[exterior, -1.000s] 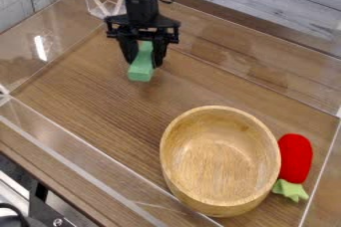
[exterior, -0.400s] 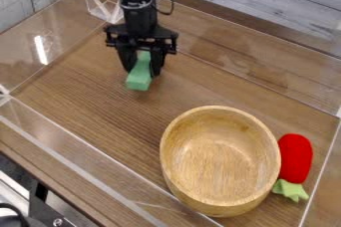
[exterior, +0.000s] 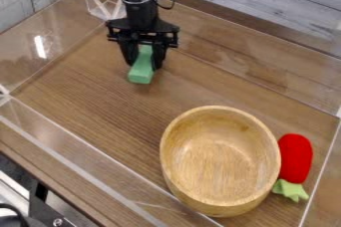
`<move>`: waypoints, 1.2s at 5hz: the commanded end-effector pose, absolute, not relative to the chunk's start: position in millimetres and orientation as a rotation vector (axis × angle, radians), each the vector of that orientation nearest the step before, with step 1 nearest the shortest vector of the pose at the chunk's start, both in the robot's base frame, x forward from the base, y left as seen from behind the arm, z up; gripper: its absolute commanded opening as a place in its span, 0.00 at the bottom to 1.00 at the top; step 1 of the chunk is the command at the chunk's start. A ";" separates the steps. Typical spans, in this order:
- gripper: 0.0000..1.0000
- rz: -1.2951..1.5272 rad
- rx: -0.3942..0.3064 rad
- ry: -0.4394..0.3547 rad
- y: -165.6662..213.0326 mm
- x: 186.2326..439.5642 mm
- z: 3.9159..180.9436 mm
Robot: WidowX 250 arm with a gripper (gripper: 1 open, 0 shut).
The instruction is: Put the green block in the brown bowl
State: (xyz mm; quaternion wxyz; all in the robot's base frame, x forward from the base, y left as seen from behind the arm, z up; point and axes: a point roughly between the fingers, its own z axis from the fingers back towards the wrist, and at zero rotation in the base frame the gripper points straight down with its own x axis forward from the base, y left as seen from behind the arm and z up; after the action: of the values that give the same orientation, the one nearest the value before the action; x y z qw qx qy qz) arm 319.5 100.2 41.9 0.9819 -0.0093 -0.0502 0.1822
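Note:
The green block sits between the two black fingers of my gripper, at the back left of the wooden table. The gripper points straight down and is shut on the block. The block's lower end sticks out below the fingertips, close to the table top; whether it touches the table I cannot tell. The brown bowl stands empty at the front right, well apart from the gripper.
A red strawberry toy with green leaves lies against the bowl's right side. Clear plastic walls fence the table on the left and front. A white plank wall runs along the back.
The gripper and the block between its fingers shifted together only slightly and stand almost where they were. The bowl and the strawberry toy have not moved.

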 end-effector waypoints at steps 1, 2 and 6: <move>0.00 0.437 -0.010 -0.144 98.9 323.5 52.7; 0.00 0.432 -0.011 -0.145 101.0 314.9 53.4; 0.00 0.523 -0.083 -0.160 -6.5 264.9 89.8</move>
State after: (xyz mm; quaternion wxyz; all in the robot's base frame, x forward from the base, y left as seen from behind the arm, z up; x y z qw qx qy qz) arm 261.2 -10.3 78.6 0.9657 -0.0376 -0.0576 0.2505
